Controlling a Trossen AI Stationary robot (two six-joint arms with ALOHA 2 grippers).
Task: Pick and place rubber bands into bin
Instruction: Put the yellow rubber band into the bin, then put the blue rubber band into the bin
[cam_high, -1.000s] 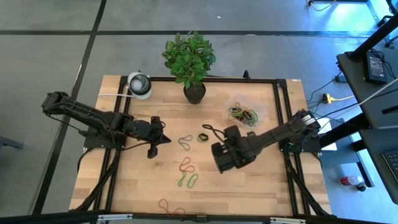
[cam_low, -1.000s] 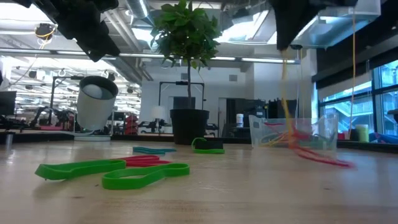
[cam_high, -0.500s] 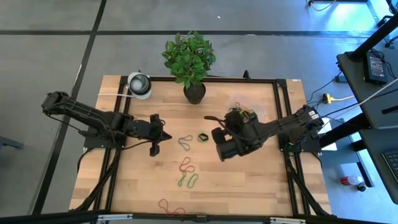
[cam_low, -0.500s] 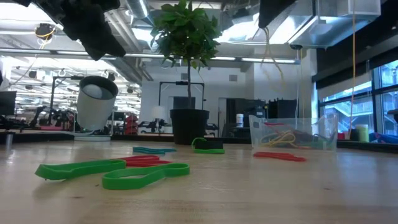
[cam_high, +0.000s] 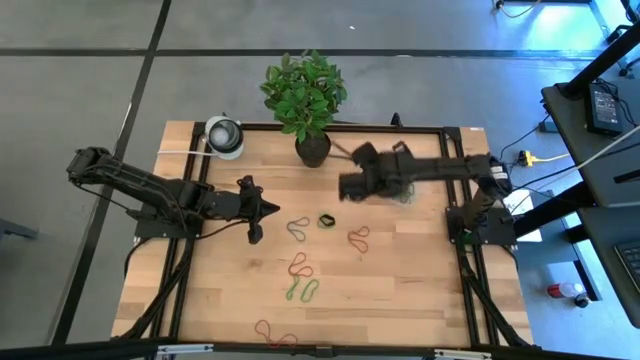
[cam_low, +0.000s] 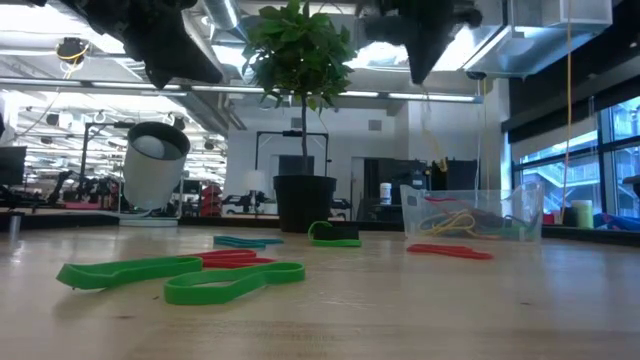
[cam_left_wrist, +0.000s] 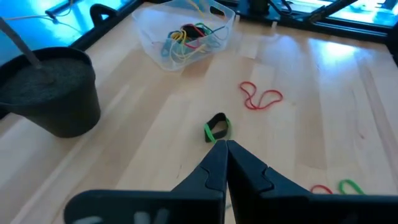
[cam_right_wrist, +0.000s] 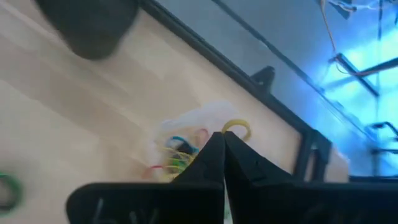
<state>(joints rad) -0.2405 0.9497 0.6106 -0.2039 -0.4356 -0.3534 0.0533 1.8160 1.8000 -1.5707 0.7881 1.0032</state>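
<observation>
Red rubber band (cam_high: 358, 238) now lies on the desk (cam_high: 420, 290), dropped short of the bin (cam_high: 398, 184). We've swung the right gripper (cam_high: 350, 186) up beside the bin, fingers together on a yellow band (cam_right_wrist: 236, 127); left gripper (cam_high: 257, 208) waits, fingers together.

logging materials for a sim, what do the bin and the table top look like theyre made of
The bin looks like thin clear plastic: the bands inside show through its glossy walls. The table top appears to be light wood planks with a smooth slightly glossy finish; grain and seams show.
</observation>
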